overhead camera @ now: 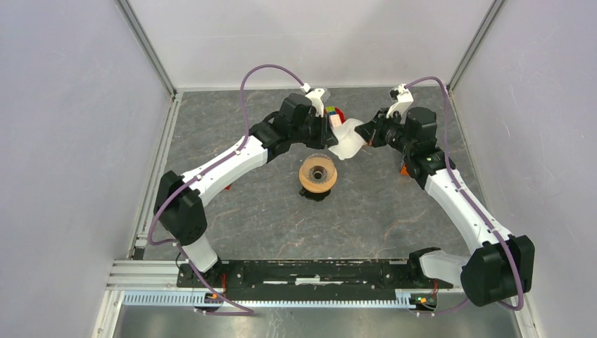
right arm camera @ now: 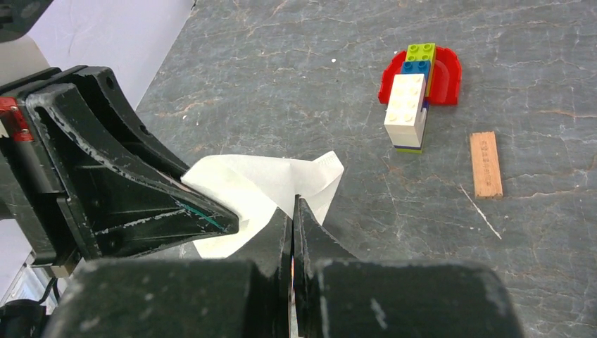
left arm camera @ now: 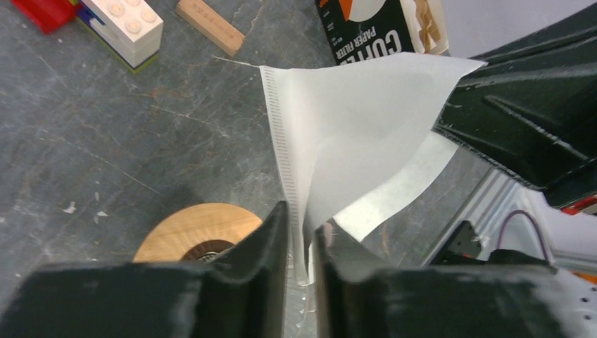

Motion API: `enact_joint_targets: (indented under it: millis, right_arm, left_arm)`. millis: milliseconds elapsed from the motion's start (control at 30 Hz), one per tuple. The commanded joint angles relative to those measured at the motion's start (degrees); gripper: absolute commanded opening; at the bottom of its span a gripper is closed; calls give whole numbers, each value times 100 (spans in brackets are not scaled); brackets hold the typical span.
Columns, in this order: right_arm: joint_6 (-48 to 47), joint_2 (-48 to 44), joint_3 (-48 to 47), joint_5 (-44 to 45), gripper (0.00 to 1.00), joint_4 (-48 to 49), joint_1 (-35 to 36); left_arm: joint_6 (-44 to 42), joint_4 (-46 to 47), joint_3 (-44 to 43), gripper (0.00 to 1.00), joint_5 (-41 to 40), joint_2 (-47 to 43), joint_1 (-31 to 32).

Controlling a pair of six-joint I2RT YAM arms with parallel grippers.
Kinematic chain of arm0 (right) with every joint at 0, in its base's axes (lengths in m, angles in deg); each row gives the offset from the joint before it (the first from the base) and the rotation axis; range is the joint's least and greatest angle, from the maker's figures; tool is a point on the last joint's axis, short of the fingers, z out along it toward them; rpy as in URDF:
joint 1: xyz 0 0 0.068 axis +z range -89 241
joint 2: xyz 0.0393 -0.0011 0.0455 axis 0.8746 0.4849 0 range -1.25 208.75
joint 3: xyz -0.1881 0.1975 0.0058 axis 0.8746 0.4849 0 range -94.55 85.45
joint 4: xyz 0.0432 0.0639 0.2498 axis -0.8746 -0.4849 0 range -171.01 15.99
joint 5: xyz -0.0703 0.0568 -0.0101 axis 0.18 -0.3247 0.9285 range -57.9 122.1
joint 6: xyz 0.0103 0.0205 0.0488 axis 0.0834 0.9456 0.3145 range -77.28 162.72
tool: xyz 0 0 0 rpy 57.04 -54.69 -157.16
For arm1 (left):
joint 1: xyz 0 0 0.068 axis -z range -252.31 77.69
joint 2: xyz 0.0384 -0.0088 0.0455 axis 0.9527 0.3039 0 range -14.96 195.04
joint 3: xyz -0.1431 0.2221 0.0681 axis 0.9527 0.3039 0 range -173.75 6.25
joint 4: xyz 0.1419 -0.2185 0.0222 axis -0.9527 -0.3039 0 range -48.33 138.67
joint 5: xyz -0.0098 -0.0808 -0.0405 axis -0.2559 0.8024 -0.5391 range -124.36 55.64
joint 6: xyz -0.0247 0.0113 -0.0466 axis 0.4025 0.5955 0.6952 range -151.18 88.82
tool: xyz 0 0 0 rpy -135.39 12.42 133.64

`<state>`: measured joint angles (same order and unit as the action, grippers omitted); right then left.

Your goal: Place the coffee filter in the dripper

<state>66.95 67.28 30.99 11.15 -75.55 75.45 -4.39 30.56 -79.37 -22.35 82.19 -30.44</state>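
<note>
Right tool alone clamps the one coffee filter [left arm camera: 352, 120] near one dripper [overhead camera: 307, 176].

A robot lab cell — plain white walls [overhead camera: 63, 141], aluminium frame rails [overhead camera: 150, 53].

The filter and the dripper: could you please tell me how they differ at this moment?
The filter is thin white paper; the dripper shows a round tan ring. The filter is between the left gripper and right gripper, only the right one shut on it; the dripper stands ungripped on the table. Both are near the table's middle.
</note>
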Motion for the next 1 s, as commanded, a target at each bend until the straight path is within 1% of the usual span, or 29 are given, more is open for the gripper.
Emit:
enact_joint_targets:
  millis: [0, 67, 167, 300, 433, 567, 633, 767, 967]
  right_arm:
    - [47, -49, -12, -118, 0, 304, -31]
    - [46, -48, -4, -98, 0, 306, -33]
    - [55, -49, -4, -86, 0, 304, -41]
    - [67, -67, 14, -113, 0, 312, -52]
    - [86, -75, 32, -136, 0, 338, -58]
    - [90, -77, 72, -152, 0, 356, -63]
    - [89, -75, 89, -147, 0, 374, -57]
    - [40, -75, 111, -119, 0, 374, -61]
    - [52, -78, 116, -161, 0, 405, -64]
  left_arm:
    - [-334, 3, -234, 34, -187, -45, -6]
    - [-323, -15, -263, 44, -177, -31, 9]
    - [-314, -17, -266, 51, -188, -5, 40]
    - [-333, -17, -262, 52, -220, 51, 50]
    - [-363, -17, -310, 48, -164, 127, 62]
    - [-508, -13, -328, 48, -195, 141, 74]
    - [-594, -17, -356, 45, -199, 132, 75]
    - [-761, -28, -429, 35, -232, 76, 76]
    - [-764, -35, -449, 13, -116, 90, 76]
